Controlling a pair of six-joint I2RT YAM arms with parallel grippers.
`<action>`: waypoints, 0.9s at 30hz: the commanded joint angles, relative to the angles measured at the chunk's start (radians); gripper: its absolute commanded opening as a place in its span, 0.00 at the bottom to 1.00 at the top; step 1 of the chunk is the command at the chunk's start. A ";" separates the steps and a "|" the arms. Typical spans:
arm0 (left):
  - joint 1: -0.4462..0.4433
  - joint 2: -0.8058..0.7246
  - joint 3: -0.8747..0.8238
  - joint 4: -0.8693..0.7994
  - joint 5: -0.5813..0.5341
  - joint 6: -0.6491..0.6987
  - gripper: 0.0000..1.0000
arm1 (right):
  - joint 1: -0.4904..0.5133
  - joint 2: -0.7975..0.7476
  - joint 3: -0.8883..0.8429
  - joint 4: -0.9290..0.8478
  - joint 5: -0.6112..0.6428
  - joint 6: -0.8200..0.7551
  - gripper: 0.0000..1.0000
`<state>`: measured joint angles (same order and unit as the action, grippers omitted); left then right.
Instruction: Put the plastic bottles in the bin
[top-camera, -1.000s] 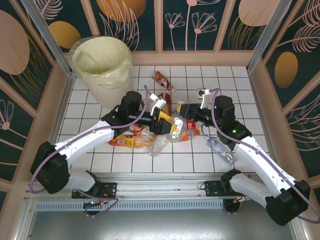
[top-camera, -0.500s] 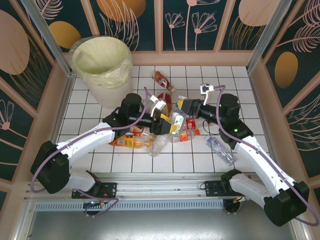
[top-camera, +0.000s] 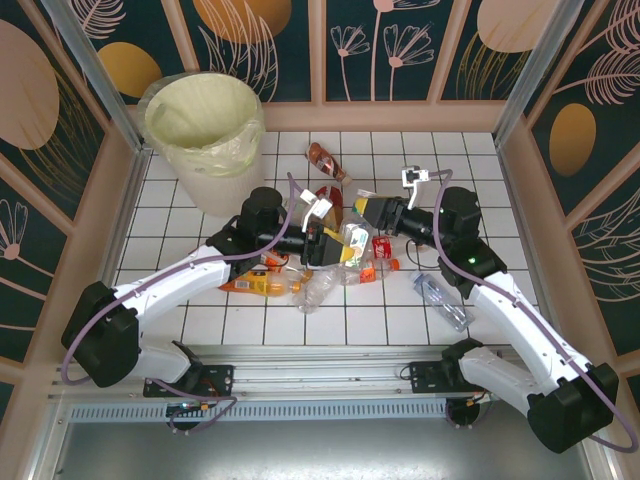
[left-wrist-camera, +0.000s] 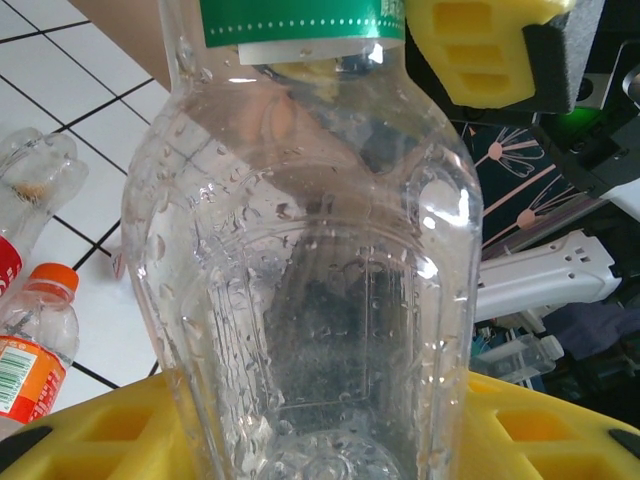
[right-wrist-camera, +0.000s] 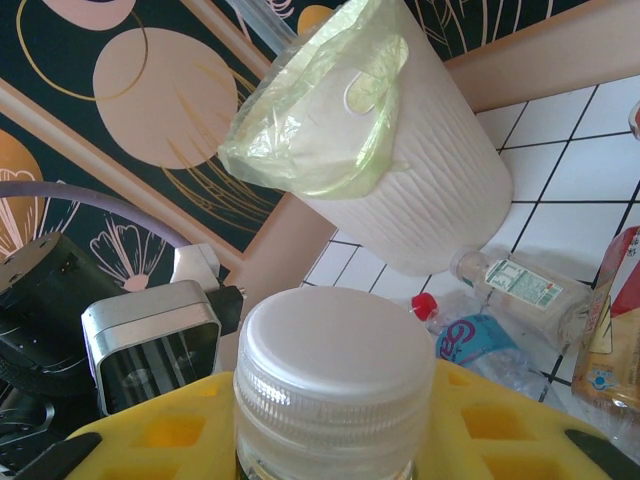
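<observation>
Two claws, seemingly one load: my left gripper (top-camera: 337, 248) has just clamped the clear green-labelled bottle (left-wrist-camera: 310, 280); my right gripper (right-wrist-camera: 330, 430) grips below its white cap (right-wrist-camera: 330, 340). Handover likely; bin (top-camera: 212, 192) stands far left.

One round white plastic bin (top-camera: 205, 140), lined with a pale yellow bag, stands upper left. Small plastic drink bottles (top-camera: 441, 300) number perhaps a dozen; the central heap is tangled.
</observation>
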<state>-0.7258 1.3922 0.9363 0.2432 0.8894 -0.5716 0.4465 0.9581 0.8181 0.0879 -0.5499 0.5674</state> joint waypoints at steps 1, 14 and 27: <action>-0.006 -0.029 0.019 0.044 -0.008 -0.012 0.45 | 0.001 -0.014 -0.006 0.037 -0.012 -0.005 0.43; -0.006 -0.034 0.131 -0.239 -0.222 0.109 0.44 | -0.011 -0.098 0.037 -0.043 -0.008 -0.062 0.95; 0.005 0.024 0.552 -0.623 -0.753 0.301 0.46 | -0.011 -0.137 0.132 -0.147 0.177 -0.216 0.95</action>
<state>-0.7258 1.4017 1.4006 -0.2649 0.3023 -0.3420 0.4446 0.8162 0.8967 -0.0498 -0.4335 0.3927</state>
